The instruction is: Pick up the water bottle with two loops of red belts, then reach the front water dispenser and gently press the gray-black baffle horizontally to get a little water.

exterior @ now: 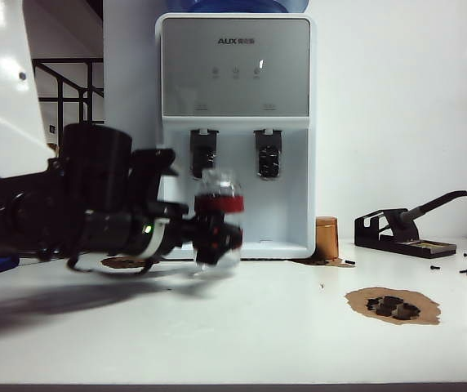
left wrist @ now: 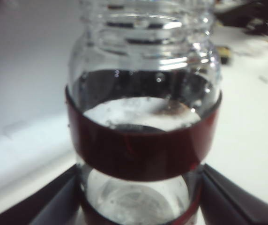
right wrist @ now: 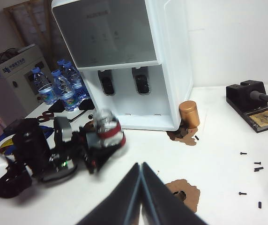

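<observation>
Clear plastic, banded twice in dark red, identifies the bottle [exterior: 217,219], which is seen in the left pincer [exterior: 209,233] above the desk [exterior: 242,335], in front of the dispenser [exterior: 235,135] and below its left lever [exterior: 203,153]. In the left wrist view the bottle [left wrist: 143,108] sits between the two dark fingers [left wrist: 49,201], which are closed against its lower body near the lower band; the mouth is uncapped. The bottle appears blurred in the exterior view, so its exact tilt cannot be told. The right pincer [right wrist: 141,187] is seen with its fingers pressed together, empty, high over the desk and well apart from the bottle [right wrist: 107,131].

Risks are judged as follows. The hold is low on a smooth, rounded wall; slippage or rotation in the fingers is possible when the bottle is pushed against a lever. The wall is thin, so an over-tight squeeze could deform it. A press that is too firm or held too long would deliver more than a little water, and an overflow onto the desk would follow. A mouth not centred under the spout would let water run down the outside. An approach made too high would strike the lever housing with the neck. The copper-coloured cylinder [exterior: 326,238] beside the dispenser stands clear of the likely path.
</observation>
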Robot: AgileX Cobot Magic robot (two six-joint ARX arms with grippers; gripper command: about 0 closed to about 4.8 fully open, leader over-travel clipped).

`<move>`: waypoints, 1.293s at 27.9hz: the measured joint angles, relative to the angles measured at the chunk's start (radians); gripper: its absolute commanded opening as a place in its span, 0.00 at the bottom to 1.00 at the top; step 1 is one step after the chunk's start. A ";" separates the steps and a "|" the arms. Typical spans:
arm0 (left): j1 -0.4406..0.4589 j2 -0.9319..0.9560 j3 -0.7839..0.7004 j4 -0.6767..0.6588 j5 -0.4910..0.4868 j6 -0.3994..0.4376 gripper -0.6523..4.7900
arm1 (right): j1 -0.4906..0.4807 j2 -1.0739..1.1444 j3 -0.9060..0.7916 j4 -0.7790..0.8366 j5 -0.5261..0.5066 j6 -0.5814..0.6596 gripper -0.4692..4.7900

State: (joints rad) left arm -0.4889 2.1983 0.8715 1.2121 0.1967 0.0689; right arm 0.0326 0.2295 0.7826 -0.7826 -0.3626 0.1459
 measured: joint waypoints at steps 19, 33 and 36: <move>0.106 0.000 0.313 -0.298 -0.104 0.002 0.11 | 0.000 0.001 -0.073 0.010 0.044 -0.018 0.09; 0.106 0.000 0.322 -0.327 -0.104 0.001 0.11 | 0.000 0.000 -0.153 0.094 0.047 0.028 0.09; 0.106 0.000 0.322 -0.327 -0.104 0.001 0.11 | 0.000 0.000 -0.153 0.111 0.045 0.035 0.09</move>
State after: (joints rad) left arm -0.3824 2.1983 1.1938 0.8852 0.0929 0.0700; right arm 0.0326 0.2298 0.6292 -0.6712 -0.3172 0.1810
